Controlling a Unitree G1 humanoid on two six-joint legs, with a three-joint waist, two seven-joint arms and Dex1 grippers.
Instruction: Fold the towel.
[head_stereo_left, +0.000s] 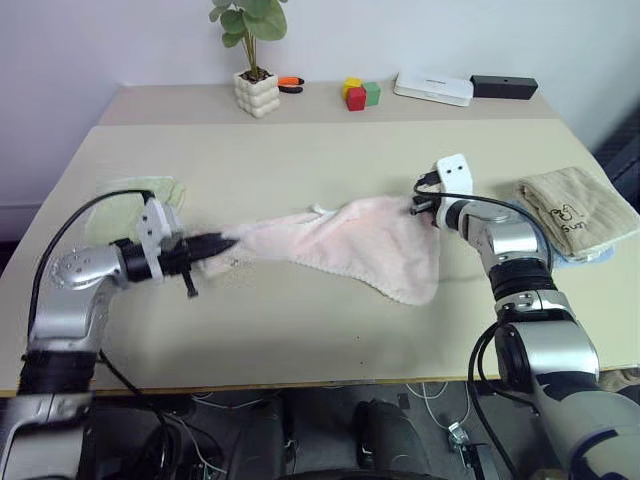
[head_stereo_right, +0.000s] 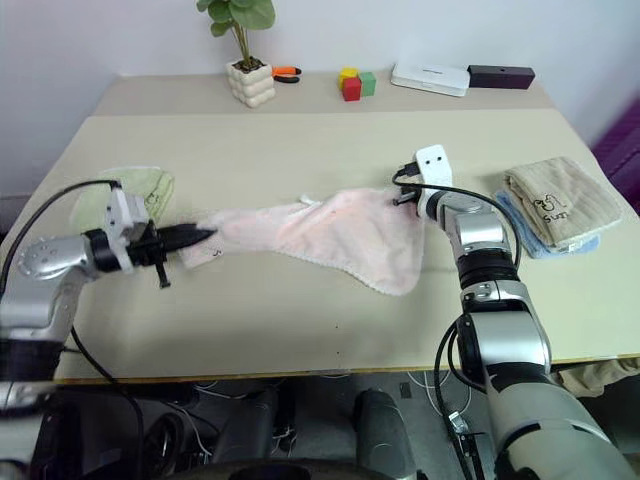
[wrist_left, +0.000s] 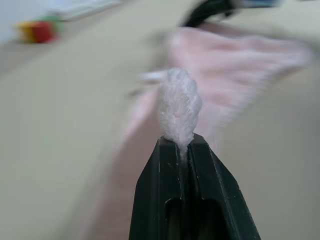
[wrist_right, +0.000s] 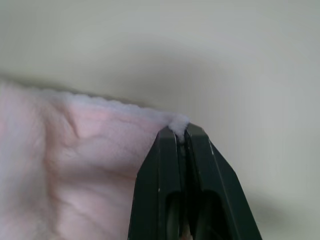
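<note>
Fingers on both grippers are clamped on towel corners. Left gripper (head_stereo_left: 222, 243) pinches a bunched tuft of the towel (head_stereo_left: 360, 245) at its left end; wrist cam shows the two black fingers (wrist_left: 165, 170) pressed together w/ pink terry poking out between them. Right gripper (wrist_right: 179, 134) pinches the towel's far right corner, fingers (wrist_right: 205, 155) closed tight on a thin bit of edge.

Towel is pale pink, stretched between the two grippers across the mid table (head_stereo_left: 300, 150), pulled narrow on the left, wider on the right, w/ a loose flap drooping toward the near edge. Small white loop (head_stereo_left: 318, 210) sits on its far edge. Looks partly lifted off the surface near the left gripper, but hard to tell, that end is blurred.

Other stuff: light green towel (head_stereo_left: 150, 195) behind the left gripper, beige towel (head_stereo_left: 578, 205) folded on a blue cloth (head_stereo_right: 520, 235) at the right. Back of table: potted plant (head_stereo_left: 255, 60), colored blocks (head_stereo_left: 360, 94), white box (head_stereo_left: 433, 88), black box (head_stereo_left: 504, 87)
</note>
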